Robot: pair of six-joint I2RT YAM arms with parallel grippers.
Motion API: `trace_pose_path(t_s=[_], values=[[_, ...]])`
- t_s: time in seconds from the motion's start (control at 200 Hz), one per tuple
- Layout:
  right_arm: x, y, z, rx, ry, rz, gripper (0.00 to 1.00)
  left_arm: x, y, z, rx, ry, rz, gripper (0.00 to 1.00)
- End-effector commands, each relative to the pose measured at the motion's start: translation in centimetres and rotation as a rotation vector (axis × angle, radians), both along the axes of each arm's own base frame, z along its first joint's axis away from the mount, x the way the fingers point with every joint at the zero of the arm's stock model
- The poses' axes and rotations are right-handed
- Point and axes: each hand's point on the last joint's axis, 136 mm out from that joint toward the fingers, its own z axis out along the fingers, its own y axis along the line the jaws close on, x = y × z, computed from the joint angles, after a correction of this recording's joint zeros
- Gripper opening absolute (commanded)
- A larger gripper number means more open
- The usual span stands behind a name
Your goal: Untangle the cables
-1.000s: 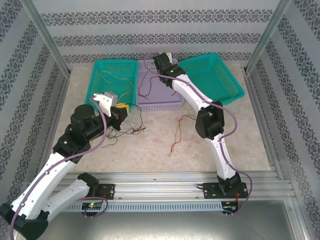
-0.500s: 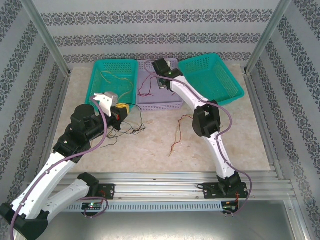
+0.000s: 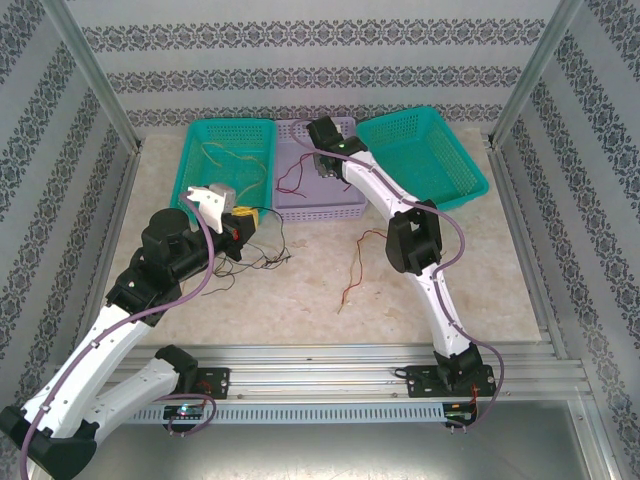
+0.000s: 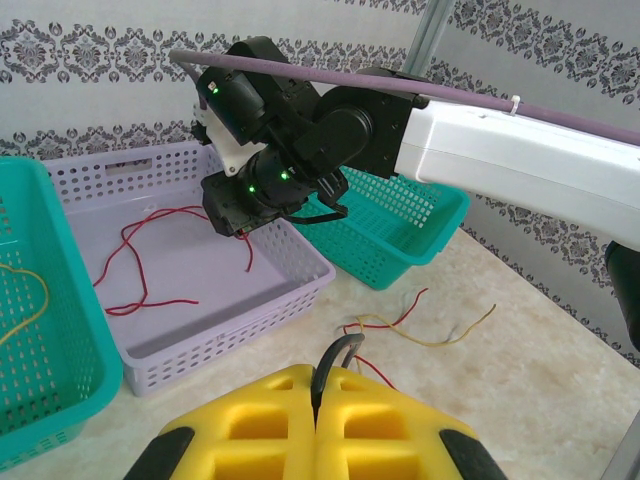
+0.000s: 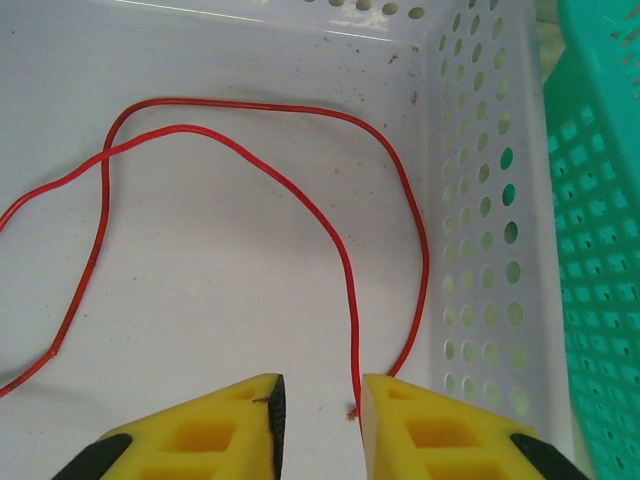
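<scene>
Right end effector: slightly open, in the purple basket.
Red cable: loose there (tip beside one finger).
Left end effector: pinching a black cable.
Danger: rising fingers may snag red cable, dragging it out.

Bright, even, diffuse light throughout, faint soft shadows; overhead view slightly grainy.

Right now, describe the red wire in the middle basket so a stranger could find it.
At the far edge of the table, find the lilac basket in the middle of the row. The red wire lies looped on its floor, right under the right gripper. The other red wire lies out on the bare table instead.
</scene>
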Motion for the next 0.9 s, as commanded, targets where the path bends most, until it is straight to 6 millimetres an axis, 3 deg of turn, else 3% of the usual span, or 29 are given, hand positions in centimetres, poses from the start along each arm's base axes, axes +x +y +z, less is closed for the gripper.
trace_pose_path(t_s=[0.0,0.22,0.525,0.65,0.734,0.894], values=[[-0.7,0.4,4.1,0.065,-0.041,0.01,0.31,0.1,0.0,0.6,0.004,-0.044,-0.002,0.0],[-1.7,1.0,8.2,0.145,-0.098,0.048,0.44,0.2,-0.1,0.5,0.005,-0.041,-0.004,0.0],[-2.7,2.0,8.5,0.226,-0.056,0.11,0.51,0.2,-0.1,0.4,0.008,-0.037,-0.004,0.0],[-3.7,2.5,10.0,0.309,-0.059,0.134,0.53,0.3,0.0,0.3,0.014,-0.035,-0.001,0.0],[-5.2,3.4,12.0,0.373,-0.092,0.188,0.54,0.2,-0.1,0.3,0.013,-0.036,-0.006,0.0],[-10.8,5.3,14.7,0.55,-0.127,0.356,0.57,0.1,-0.4,0.5,-0.001,-0.038,-0.021,0.0]])
